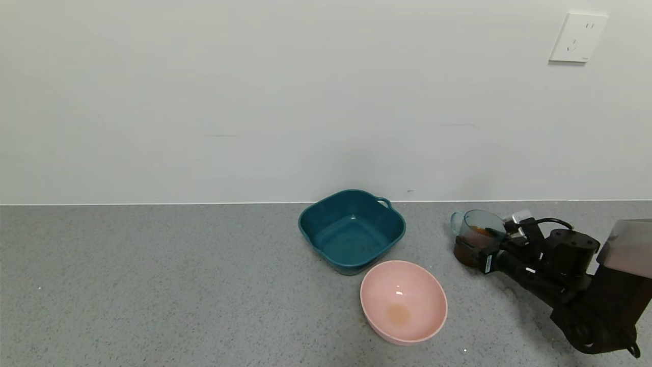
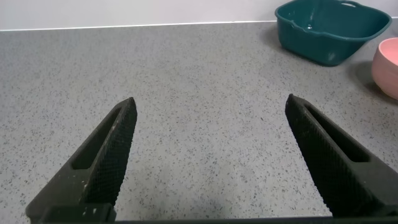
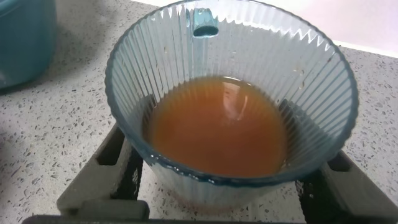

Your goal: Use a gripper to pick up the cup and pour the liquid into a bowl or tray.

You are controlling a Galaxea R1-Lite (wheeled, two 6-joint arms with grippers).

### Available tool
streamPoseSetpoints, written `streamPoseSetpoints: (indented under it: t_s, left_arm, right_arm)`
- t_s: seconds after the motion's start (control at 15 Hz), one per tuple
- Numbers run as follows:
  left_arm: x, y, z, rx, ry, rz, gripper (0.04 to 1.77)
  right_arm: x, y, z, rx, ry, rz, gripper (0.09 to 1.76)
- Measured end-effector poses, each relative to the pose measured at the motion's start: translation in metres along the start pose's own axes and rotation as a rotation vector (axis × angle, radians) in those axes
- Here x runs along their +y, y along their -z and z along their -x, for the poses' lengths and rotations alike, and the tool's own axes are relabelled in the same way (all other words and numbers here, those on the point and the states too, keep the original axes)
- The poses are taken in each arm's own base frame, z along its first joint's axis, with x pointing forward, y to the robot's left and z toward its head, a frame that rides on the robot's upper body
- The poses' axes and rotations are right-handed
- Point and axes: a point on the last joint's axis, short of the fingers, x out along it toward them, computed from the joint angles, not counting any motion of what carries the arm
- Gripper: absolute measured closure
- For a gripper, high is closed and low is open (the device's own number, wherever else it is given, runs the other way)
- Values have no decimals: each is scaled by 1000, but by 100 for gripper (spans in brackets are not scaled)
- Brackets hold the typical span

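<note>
The cup (image 1: pixel 476 232), pale blue ribbed plastic, stands on the grey counter at the right, its handle turned towards the basin. It holds reddish-brown liquid (image 3: pixel 217 127), about half full. My right gripper (image 1: pixel 489 243) reaches in from the right and is shut on the cup (image 3: pixel 230 62) low on its body, one finger on each side (image 3: pixel 124 165). The dark teal basin (image 1: pixel 351 232) sits left of the cup near the wall, empty. My left gripper (image 2: pixel 210 106) is open and empty over bare counter, with the basin (image 2: pixel 333 31) far off.
A round pink bowl (image 1: pixel 403 300) with a faint brown stain stands in front of the basin, between it and the counter's near edge. The white wall runs behind the counter, with a socket (image 1: pixel 578 38) at upper right.
</note>
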Motion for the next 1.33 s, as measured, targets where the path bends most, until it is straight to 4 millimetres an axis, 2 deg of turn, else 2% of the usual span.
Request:
streamPoseSetpoints:
  t_s: [0.6, 0.87, 1.07, 1.33]
  left_arm:
    - [0, 0, 0, 0, 0, 0, 9]
    - [0, 0, 0, 0, 0, 0, 9]
    - [0, 0, 0, 0, 0, 0, 9]
    - [0, 0, 0, 0, 0, 0, 9]
  right_arm:
    - [0, 2, 1, 8, -1, -2, 49]
    - [1, -3, 3, 8, -1, -4, 49]
    - [1, -13, 5, 25, 4, -9, 49]
    - [0, -39, 5, 24, 21, -3, 49]
